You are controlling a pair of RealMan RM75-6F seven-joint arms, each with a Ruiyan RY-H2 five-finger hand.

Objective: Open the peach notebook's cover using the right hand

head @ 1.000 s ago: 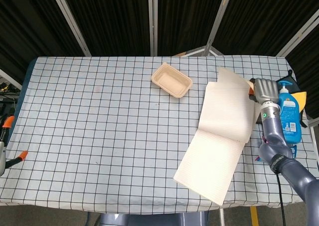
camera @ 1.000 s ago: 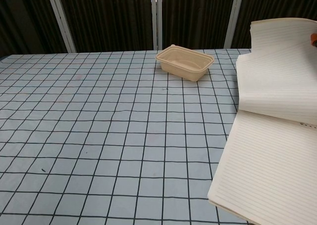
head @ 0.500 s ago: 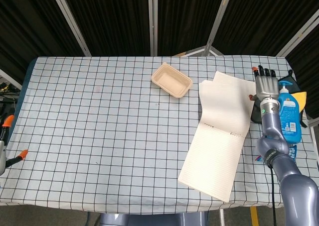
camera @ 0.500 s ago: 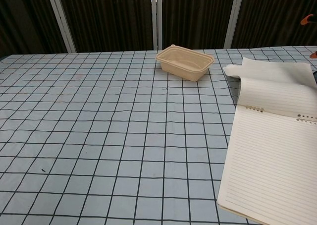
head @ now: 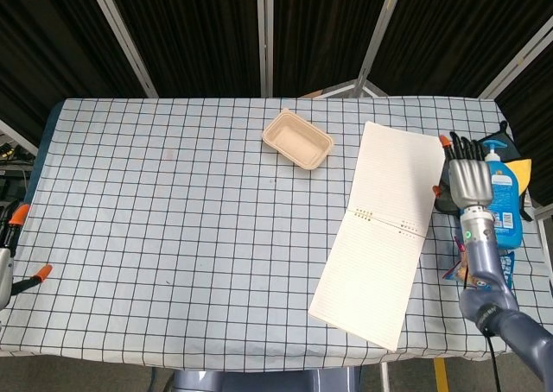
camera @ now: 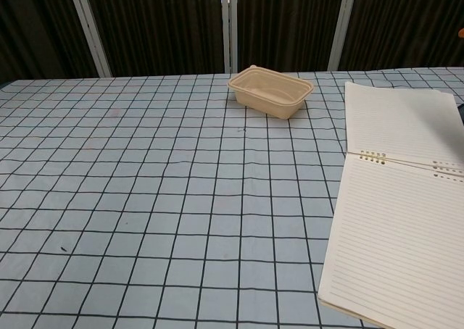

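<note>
The peach notebook [head: 382, 228] lies open and flat on the checked tablecloth at the right, cream lined pages up, its binding holes across the middle. The chest view shows the same notebook [camera: 397, 198] spread at the right edge. My right hand [head: 470, 178] hovers just off the notebook's right side, fingers straight and apart, holding nothing. It does not touch the pages. My left hand is visible only at the left edge of the head view.
A tan shallow tray [head: 297, 139] sits to the left of the notebook's far end, also the tray [camera: 270, 90] in the chest view. A blue pump bottle [head: 500, 202] and a dark object stand at the table's right edge beside my hand. My left hand's orange-tipped fingers show at the left edge.
The raised pages dropped flat onto the table as the notebook settled fully open. My right hand let go and drew back toward the table's right edge and nearer the front.
</note>
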